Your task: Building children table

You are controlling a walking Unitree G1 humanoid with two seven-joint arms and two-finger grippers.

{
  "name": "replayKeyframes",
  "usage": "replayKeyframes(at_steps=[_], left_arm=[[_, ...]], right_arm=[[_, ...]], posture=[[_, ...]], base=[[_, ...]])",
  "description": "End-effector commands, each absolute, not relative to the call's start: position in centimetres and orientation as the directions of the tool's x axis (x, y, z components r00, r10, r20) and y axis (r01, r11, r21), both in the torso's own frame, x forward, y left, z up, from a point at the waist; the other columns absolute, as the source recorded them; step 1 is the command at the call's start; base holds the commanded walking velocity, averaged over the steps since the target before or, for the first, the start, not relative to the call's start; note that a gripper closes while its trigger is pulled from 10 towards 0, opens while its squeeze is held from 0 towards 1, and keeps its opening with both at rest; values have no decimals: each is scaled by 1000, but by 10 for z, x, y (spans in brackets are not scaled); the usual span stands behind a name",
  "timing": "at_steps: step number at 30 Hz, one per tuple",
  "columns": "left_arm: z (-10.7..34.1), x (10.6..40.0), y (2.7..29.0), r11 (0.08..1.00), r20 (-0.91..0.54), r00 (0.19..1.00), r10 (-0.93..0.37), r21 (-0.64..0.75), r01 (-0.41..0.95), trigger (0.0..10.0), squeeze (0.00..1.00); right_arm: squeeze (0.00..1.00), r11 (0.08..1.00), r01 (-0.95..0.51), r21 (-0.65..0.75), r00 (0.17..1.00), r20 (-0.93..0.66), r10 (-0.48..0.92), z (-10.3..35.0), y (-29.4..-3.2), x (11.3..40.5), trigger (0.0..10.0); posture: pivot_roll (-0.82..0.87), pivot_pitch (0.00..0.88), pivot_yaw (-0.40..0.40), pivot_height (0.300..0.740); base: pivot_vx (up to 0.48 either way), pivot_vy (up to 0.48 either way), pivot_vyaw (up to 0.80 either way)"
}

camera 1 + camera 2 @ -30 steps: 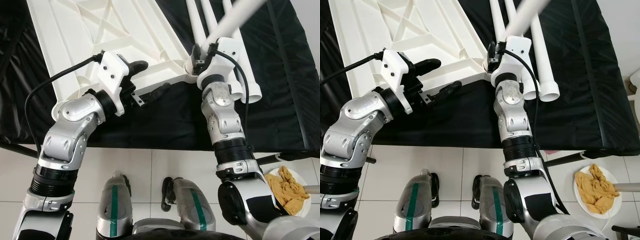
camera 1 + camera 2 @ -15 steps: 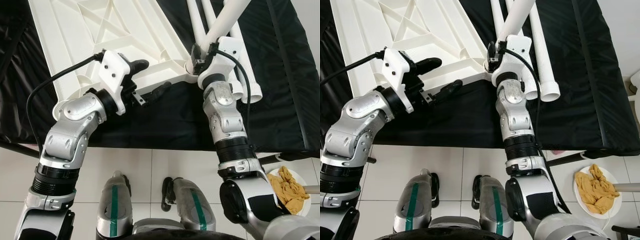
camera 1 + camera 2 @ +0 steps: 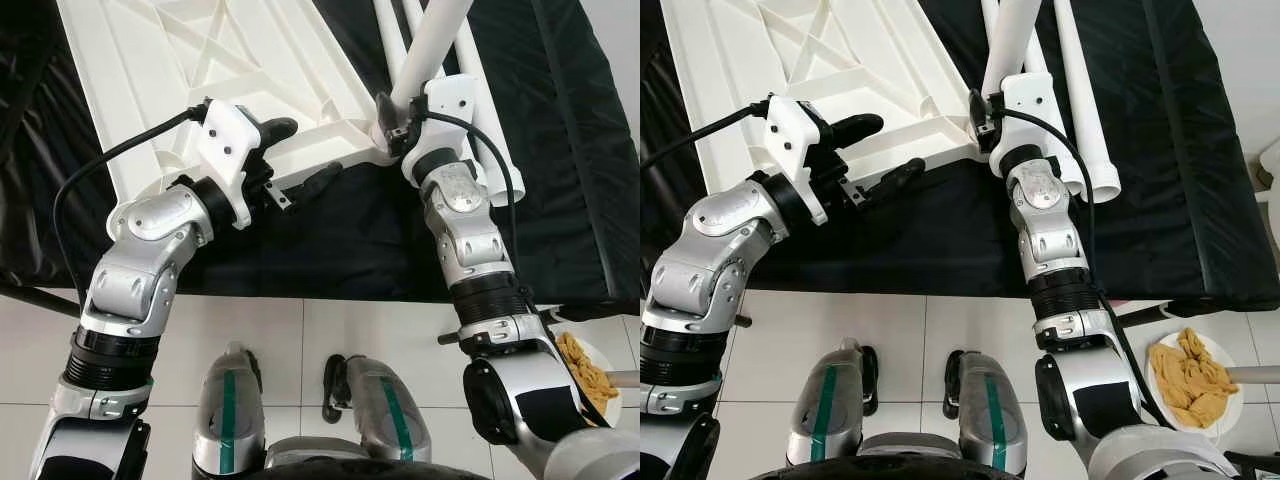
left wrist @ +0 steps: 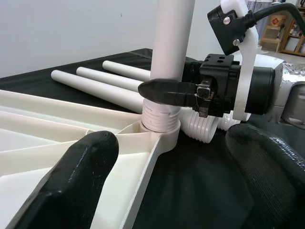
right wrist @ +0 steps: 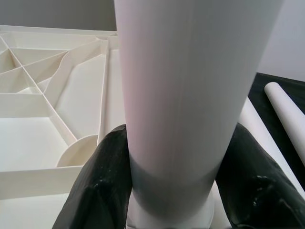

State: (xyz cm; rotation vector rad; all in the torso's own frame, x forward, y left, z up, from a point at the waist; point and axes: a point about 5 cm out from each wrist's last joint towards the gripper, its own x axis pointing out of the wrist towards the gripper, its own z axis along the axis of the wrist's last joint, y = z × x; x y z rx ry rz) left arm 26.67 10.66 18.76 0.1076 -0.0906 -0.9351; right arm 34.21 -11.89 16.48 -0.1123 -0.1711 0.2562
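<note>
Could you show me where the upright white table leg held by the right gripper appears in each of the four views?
Left eye view: table leg, upper right, rising from the tabletop corner.
Right eye view: top centre, above the right gripper.
Left wrist view: centre, standing in the corner socket.
Right wrist view: middle, between the black fingers.
Shared landmark: the ribbed white tabletop.

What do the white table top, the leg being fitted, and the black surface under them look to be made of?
Table top: likely moulded plastic, matte cream, with cast ribs on its underside. Leg, clamped by the right gripper: probably plastic tube, smooth and slightly glossy, with a threaded end at the corner socket. Black covering: seemingly thin sheeting or fabric; it creases and shines.
</note>
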Motion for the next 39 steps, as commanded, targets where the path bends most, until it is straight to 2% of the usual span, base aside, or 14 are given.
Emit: replayKeyframes(at_steps=[1,6,10,24,26,29,30,39], left_arm=[[188,269,108,623,35,625,-780,139,770,10000,0],[188,269,108,621,33,623,-782,141,771,10000,0],[188,269,109,619,32,621,-783,143,772,10000,0],[189,268,110,621,30,624,-781,146,770,10000,0],[189,268,111,623,29,626,-779,145,768,10000,0],[189,268,111,624,29,627,-778,145,768,10000,0],[190,267,111,626,29,629,-777,145,766,10000,0],[190,266,112,629,28,632,-774,143,764,10000,0]], right_arm=[[0,951,-279,-130,952,91,292,151,-118,339,10000],[0,936,-325,-138,939,72,337,148,-115,337,10000],[0,927,-367,-76,928,36,371,146,-114,337,10000],[0,928,-365,-78,931,3,366,141,-123,340,10000],[0,935,-356,2,935,-12,356,137,-123,340,10000],[0,936,-350,32,936,-16,351,137,-124,341,10000],[0,941,-323,102,944,-29,328,135,-126,342,10000],[0,943,-297,152,951,-40,306,135,-128,345,10000]], posture=[[66,42,-54,740],[67,41,-53,740],[67,43,-50,740],[73,60,-47,740],[75,63,-47,740],[75,63,-47,740],[79,70,-47,740],[81,78,-46,740]], base=[[0,0,0],[0,0,0],[0,0,0],[0,0,0],[0,0,0],[0,0,0],[0,0,0],[0,0,0]])
